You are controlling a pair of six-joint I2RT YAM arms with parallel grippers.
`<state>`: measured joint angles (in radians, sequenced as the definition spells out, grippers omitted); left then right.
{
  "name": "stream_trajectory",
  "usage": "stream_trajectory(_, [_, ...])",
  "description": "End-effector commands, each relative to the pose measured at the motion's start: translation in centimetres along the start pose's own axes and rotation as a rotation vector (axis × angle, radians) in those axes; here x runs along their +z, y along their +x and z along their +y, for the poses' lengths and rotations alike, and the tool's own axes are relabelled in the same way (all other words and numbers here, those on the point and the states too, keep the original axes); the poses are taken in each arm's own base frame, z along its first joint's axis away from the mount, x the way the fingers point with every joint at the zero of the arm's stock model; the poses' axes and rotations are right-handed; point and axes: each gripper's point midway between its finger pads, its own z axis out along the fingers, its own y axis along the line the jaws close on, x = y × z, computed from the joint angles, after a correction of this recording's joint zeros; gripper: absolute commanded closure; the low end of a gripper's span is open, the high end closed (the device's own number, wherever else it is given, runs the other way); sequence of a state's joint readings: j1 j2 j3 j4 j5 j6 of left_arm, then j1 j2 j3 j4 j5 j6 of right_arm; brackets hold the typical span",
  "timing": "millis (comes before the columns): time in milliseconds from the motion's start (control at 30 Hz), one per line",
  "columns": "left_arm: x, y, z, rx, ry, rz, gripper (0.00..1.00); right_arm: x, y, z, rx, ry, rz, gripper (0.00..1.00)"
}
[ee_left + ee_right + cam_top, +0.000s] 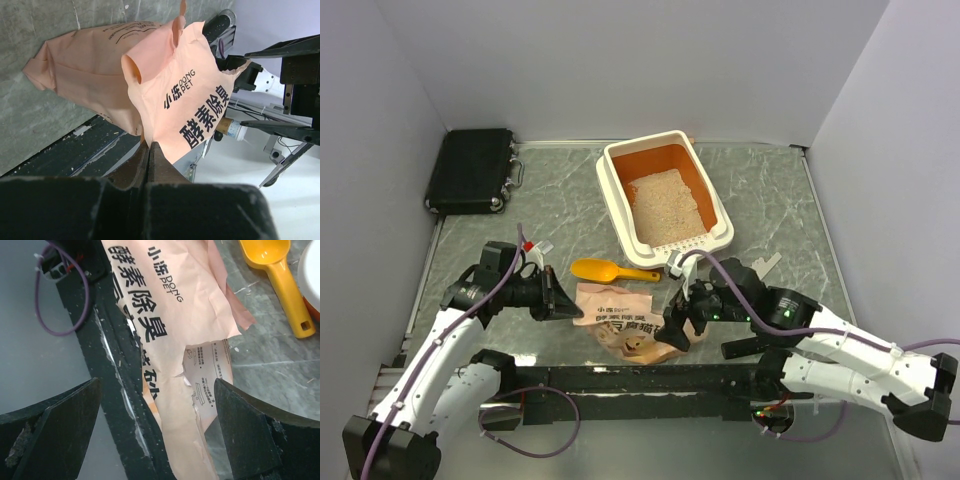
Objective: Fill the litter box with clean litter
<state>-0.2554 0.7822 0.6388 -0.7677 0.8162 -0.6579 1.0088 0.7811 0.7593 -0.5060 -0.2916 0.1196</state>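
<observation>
The litter box, cream outside and orange inside, stands at the back of the table. Pale beige clean litter covers its floor. A peach-pink printed bag lies crumpled near the front edge. My left gripper is shut on the bag's left edge; in the left wrist view the jaws pinch a fold of the bag. My right gripper hangs open over the bag's right end. Its fingers stand wide on either side of the torn bag without touching it.
A yellow-orange scoop lies between the bag and the litter box, also in the right wrist view. A black case sits at the back left. A black rail runs along the near table edge. White walls enclose the table.
</observation>
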Motion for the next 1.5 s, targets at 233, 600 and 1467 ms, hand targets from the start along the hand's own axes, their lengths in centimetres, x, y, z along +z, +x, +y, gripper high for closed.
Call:
stream_trajectory(233, [-0.8, 0.1, -1.2, 0.049, 0.022, 0.006, 0.99, -0.9, -1.3, 1.9, -0.101, 0.054, -0.046, 0.0])
stream_trajectory(600, [-0.9, 0.1, -1.2, 0.048, 0.015, 0.002, 0.99, 0.1, -0.2, 2.7, -0.132, 0.102, 0.029, 0.0])
stream_trajectory(1467, [-1.0, -0.2, -1.5, 0.058, 0.019, -0.003, 0.99, 2.9, 5.3, 2.5, -0.063, 0.076, 0.154, 0.12])
